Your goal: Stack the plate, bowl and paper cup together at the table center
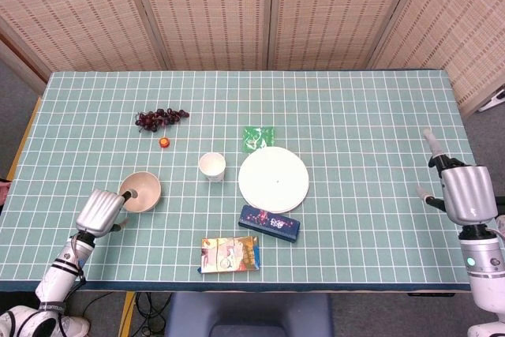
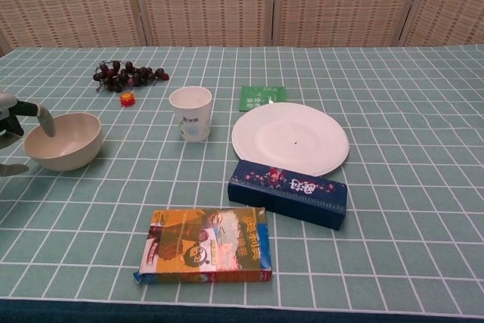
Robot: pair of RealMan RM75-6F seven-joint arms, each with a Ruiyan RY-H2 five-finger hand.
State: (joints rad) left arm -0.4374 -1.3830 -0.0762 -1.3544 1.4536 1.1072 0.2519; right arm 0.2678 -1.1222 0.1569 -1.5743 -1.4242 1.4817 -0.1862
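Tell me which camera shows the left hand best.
Head view: the whole left hand shows at the bowl, a finger over its rim. Chest view catches only fingers at the frame's left edge.
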